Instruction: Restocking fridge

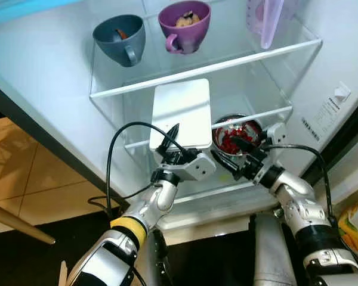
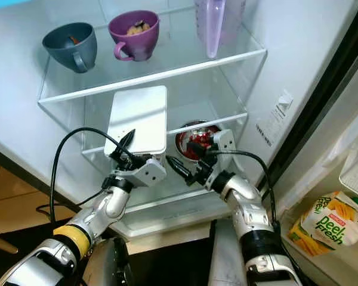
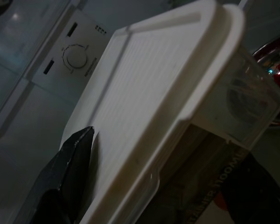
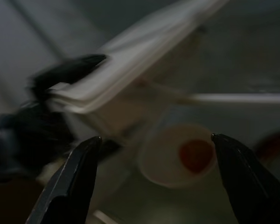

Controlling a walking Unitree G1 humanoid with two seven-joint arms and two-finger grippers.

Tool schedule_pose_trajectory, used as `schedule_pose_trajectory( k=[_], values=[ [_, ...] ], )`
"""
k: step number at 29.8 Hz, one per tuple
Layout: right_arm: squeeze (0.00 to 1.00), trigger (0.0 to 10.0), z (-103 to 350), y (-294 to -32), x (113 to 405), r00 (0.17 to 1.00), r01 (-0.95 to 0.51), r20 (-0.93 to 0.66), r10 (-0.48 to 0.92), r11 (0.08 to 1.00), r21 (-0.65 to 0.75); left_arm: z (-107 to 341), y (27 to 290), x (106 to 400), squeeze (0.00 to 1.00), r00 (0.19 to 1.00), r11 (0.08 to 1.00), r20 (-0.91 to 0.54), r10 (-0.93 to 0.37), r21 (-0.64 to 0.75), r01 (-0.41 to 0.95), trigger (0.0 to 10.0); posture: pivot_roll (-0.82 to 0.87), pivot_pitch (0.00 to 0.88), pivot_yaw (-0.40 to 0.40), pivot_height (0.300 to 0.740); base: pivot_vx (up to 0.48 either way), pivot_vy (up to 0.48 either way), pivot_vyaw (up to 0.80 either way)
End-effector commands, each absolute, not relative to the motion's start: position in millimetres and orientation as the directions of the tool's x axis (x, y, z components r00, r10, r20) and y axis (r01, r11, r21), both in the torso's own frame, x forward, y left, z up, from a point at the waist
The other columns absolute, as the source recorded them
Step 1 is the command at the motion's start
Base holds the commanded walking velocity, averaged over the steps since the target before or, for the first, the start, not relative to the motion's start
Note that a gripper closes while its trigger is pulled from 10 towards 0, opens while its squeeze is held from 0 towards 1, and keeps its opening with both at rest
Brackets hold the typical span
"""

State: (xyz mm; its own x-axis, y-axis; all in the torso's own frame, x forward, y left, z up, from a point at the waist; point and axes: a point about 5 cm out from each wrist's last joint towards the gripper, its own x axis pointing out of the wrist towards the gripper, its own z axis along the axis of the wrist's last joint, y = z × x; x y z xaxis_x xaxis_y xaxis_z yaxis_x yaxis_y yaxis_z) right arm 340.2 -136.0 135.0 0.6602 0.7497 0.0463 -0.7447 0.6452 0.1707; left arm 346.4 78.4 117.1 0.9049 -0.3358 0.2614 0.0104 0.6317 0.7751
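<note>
The left claw is clenched on the near edge of a clear rectangular plastic container with a flat white lid, holding it over the lower glass fridge shelf. The right claw hangs released just beside it, near a steel bowl of red pieces. A grey mug and a purple mug sit on the upper shelf.

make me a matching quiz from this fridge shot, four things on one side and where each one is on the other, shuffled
Things:
1. grey cup
2. purple cup
3. white box
4. metal bowl

Places:
A. held by the left gripper
B. upper shelf, right of the other cup
C. lower shelf, by the right gripper
D. upper shelf, furthest left

Pairs: 1-D, 2-B, 3-A, 4-C
</note>
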Motion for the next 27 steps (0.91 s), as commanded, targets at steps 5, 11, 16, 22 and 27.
schedule_pose_trajectory(
  k=[5, 11, 16, 22, 27],
  values=[
    [0.00, 10.0, 137.8, -117.8, 336.1, 0.607, -0.793, 0.083, 0.791, 0.595, 0.129, 82.3, 86.7, 334.0, 0.00, 0.936, 0.581, 0.104, -0.336, 0.805, 0.119, 10.0, -0.09, 0.322, 0.147, 0.530, 0.000, 0.000, 0.00],
    [0.00, 10.0, 139.4, -106.5, 337.7, 0.604, -0.797, 0.075, 0.794, 0.599, 0.072, 83.5, 86.4, 334.3, 0.00, 0.935, 0.580, 0.106, -0.338, 0.806, 0.118, 10.0, -0.09, 0.323, 0.148, 0.530, 0.000, 0.000, 0.00],
    [0.00, 10.0, 139.3, -100.1, 344.2, 0.662, -0.749, 0.041, 0.748, 0.663, 0.009, 84.1, 85.8, 334.6, 0.00, 0.935, 0.580, 0.108, -0.339, 0.806, 0.117, 10.0, -0.08, 0.323, 0.148, 0.530, 0.000, 0.000, 0.00],
    [0.00, 10.0, 136.4, -99.3, 350.2, 0.720, -0.693, 0.011, 0.694, 0.720, -0.036, 84.4, 85.4, 334.5, 0.00, 0.934, 0.580, 0.108, -0.340, 0.806, 0.118, 10.0, -0.08, 0.325, 0.148, 0.530, 0.000, 0.000, 0.00],
    [0.00, 10.0, 140.0, -100.0, 355.7, 0.766, -0.641, 0.031, 0.643, 0.766, -0.040, 84.4, 84.8, 334.1, 0.00, 0.933, 0.579, 0.108, -0.343, 0.806, 0.120, 10.0, -0.08, 0.327, 0.148, 0.530, 0.000, 0.000, 0.00]
  ],
)
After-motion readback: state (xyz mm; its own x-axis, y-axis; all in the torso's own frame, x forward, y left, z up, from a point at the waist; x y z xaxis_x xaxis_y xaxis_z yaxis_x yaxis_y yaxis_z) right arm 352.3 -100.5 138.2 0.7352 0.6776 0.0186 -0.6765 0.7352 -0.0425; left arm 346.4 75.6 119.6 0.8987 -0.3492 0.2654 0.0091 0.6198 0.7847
